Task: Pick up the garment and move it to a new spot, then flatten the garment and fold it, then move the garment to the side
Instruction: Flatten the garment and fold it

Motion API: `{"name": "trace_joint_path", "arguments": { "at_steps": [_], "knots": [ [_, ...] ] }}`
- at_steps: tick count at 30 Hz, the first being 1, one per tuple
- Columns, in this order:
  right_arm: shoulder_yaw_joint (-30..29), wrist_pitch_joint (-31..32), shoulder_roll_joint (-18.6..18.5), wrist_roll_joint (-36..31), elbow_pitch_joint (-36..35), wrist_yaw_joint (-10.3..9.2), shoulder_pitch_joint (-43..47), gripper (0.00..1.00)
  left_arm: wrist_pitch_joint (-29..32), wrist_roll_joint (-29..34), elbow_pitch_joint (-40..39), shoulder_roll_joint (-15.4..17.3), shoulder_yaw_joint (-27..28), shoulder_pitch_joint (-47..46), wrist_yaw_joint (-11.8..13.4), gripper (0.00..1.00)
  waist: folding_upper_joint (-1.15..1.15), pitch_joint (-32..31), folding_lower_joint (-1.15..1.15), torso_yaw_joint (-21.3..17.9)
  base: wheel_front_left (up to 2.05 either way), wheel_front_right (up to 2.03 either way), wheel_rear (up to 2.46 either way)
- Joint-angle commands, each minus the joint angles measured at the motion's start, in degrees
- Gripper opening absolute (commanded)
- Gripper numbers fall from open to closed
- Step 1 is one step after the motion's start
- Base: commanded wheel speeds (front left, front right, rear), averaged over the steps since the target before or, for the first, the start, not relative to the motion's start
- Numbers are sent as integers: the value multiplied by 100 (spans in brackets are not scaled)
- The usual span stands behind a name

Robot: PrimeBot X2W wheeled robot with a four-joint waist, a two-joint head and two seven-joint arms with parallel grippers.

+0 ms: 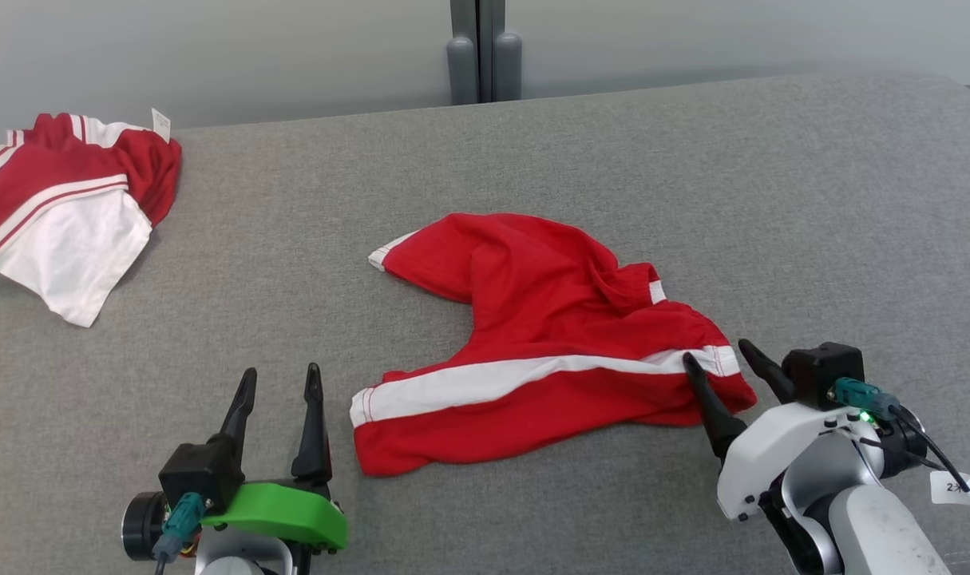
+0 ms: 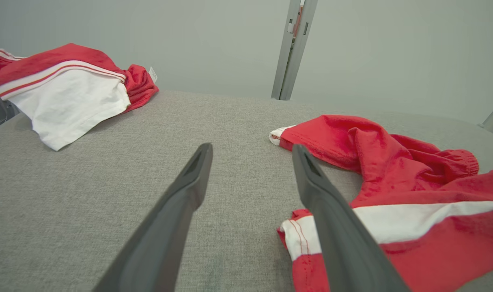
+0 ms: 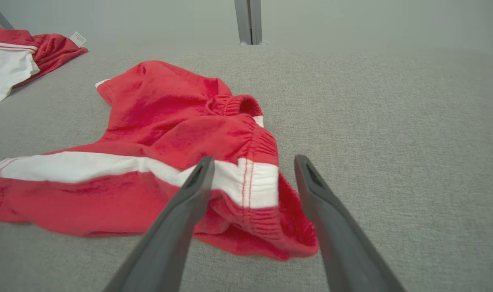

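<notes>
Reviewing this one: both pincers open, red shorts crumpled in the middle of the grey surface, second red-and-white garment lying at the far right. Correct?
No: the second red-and-white garment lies at the far left, as the head view shows. The rest holds: left pincer and right pincer open, red shorts crumpled in the middle of the grey surface.

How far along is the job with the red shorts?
Done: nothing visible; the red shorts lie crumpled on the grey surface. Now: right gripper, fingers open, straddles the waistband corner; left gripper hovers open beside the hem. Left: lift, flatten, fold, move aside.
</notes>
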Motion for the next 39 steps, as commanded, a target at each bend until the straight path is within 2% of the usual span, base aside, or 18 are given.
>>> {"name": "trace_joint_path", "arguments": {
  "at_steps": [1,6,7,10,11,16,17,18,26,30,36,39],
  "knots": [
    [21,117,-50,57,-107,-8,126,100,-5,49,1,-23,34,-9,-18,100,0,22,0,28,0,0,0],
    [27,554,-97,241,-480,-8,319,100,-5,87,2,-47,98,-7,-51,100,0,61,0,49,0,0,0],
    [23,582,-109,250,-501,-8,330,94,-5,92,3,-50,106,-7,-56,100,0,66,0,48,0,0,0],
    [15,731,-127,319,-526,-8,312,69,-5,119,16,-60,133,-13,-73,100,0,86,0,49,0,0,0],
    [22,750,-136,337,-510,-8,292,56,-5,124,27,-63,135,-16,-80,100,0,90,0,50,0,0,0],
    [56,840,-199,430,-437,-8,219,22,-5,111,245,-76,38,-62,-189,100,0,97,0,65,0,0,0],
    [58,848,-214,446,-423,-8,213,8,1,102,334,-79,-8,-72,-228,100,0,93,0,63,0,0,0],
    [65,844,-233,454,-403,-8,208,0,54,61,441,-83,-67,-93,-280,100,0,86,0,62,0,0,0],
    [148,715,-286,507,-239,-8,196,0,777,-525,950,-97,-382,-358,-589,100,0,61,0,18,0,0,0],
    [228,654,-282,529,-162,-8,192,0,1145,-569,1132,-87,-445,-537,-515,100,0,65,0,-36,0,0,0],
    [312,592,-282,558,-84,-8,139,0,1507,-716,1088,-78,-523,-551,-554,100,0,80,0,-117,0,0,0],
    [306,549,-274,565,-49,-8,121,0,1627,-733,974,-26,-546,-473,-531,92,0,93,0,-143,0,0,0]
  ]
}}
